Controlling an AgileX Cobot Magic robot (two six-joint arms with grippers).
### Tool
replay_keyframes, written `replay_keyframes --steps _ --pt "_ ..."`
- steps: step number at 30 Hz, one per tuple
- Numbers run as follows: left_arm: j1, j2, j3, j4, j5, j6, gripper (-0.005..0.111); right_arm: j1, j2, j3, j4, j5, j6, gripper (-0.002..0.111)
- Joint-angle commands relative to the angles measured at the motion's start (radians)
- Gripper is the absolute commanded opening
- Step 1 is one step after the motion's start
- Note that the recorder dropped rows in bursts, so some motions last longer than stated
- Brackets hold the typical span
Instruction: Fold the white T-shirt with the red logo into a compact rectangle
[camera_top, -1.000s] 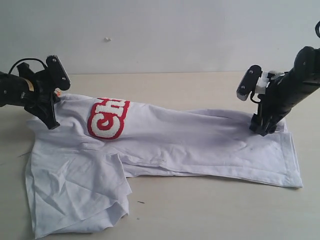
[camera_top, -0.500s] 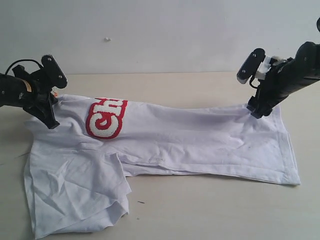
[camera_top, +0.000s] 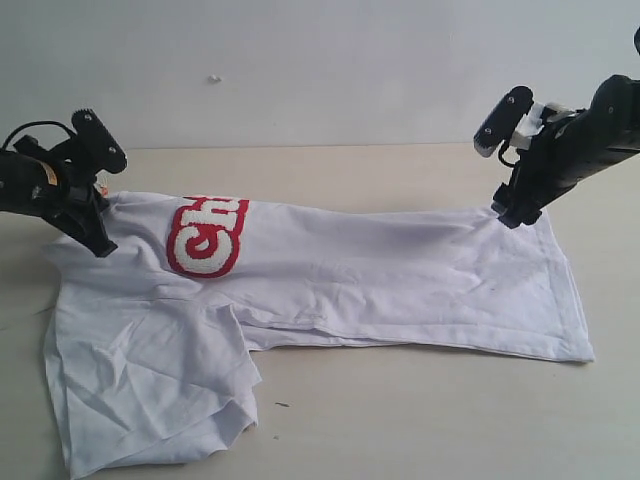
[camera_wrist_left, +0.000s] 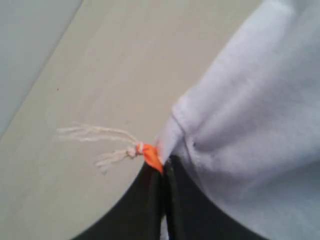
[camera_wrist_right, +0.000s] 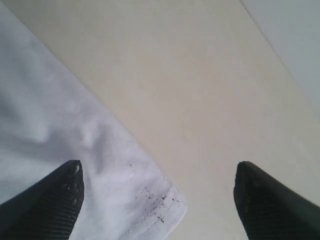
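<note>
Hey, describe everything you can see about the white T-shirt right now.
The white T-shirt looks like soft cotton. It lies wrinkled on the beige table, neck end at the left and hem at the right in the exterior view. It is folded along its far edge, so the red logo shows only its first letters. A crumpled sleeve spreads at the near left. The left gripper pinches it beside an orange tag. The open right gripper straddles a faintly speckled hem corner.
</note>
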Motion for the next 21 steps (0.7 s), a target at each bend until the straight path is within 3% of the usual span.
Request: replay_keyframes --steps 1,10,21 --pt "0.003 0.001 0.002 -0.009 -0.007 -0.04 0.0 -0.004 -0.009 -0.006 0.0 0.011 0.004 0.078" --pt "0.005 0.001 0.002 -0.009 -0.012 -0.154 0.0 -0.004 -0.009 -0.006 0.0 0.054 0.004 0.078" --pt "0.005 0.001 0.002 -0.009 -0.024 -0.175 0.0 -0.004 -0.009 -0.006 0.0 0.065 0.004 0.078"
